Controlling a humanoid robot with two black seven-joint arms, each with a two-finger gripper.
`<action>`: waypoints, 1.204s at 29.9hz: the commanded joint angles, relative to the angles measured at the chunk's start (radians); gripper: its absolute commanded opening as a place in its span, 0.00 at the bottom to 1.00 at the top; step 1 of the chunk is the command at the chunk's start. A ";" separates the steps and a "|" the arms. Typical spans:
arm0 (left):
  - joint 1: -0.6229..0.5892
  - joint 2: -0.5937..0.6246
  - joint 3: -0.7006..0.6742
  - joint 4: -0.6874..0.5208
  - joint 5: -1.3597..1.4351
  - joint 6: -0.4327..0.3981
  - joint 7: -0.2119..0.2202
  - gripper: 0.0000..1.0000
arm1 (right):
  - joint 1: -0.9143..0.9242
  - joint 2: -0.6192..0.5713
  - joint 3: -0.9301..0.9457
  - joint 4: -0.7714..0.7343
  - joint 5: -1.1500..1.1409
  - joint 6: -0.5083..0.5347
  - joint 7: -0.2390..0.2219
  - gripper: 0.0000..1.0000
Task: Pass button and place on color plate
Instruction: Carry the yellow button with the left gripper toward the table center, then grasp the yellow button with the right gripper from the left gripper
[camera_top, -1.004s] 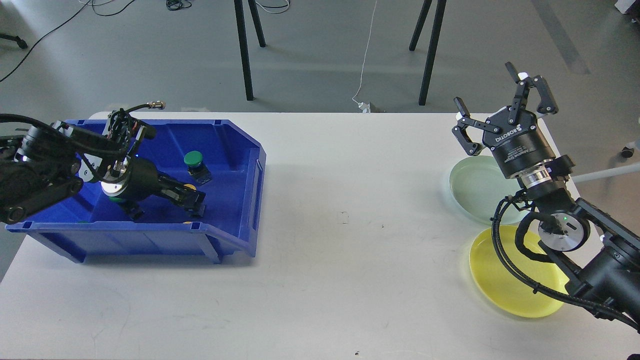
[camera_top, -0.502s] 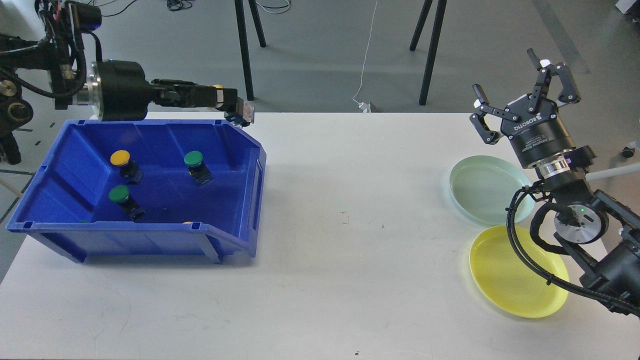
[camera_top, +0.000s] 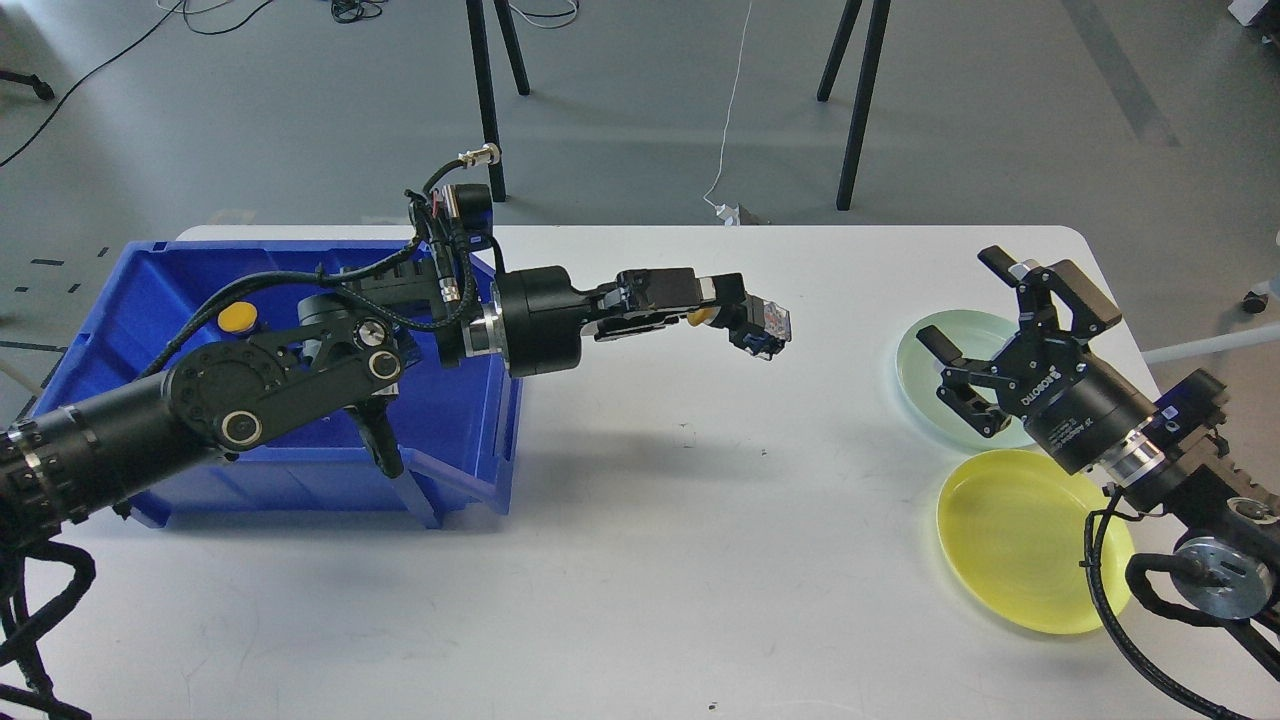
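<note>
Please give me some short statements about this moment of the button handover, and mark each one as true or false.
1. The left gripper holds a yellow button above the white table. True.
2. The right gripper is shut on a button. False: its fingers are spread and hold nothing.
3. The yellow plate has nothing on it. True.
4. The blue bin stands between the two plates. False: it stands at the table's left side; both plates are at the right.
5. A yellow button in the bin is visible. True.
</note>
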 joint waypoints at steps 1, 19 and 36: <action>0.003 -0.003 -0.003 0.001 -0.001 0.002 0.000 0.04 | -0.002 0.089 -0.010 0.028 -0.081 -0.063 0.000 0.98; 0.049 -0.006 -0.073 0.001 -0.012 0.000 0.000 0.05 | 0.013 0.377 -0.054 0.028 -0.086 -0.132 0.000 0.97; 0.049 -0.006 -0.073 0.001 -0.012 0.000 0.000 0.05 | 0.048 0.467 -0.063 0.022 -0.083 -0.226 0.000 0.82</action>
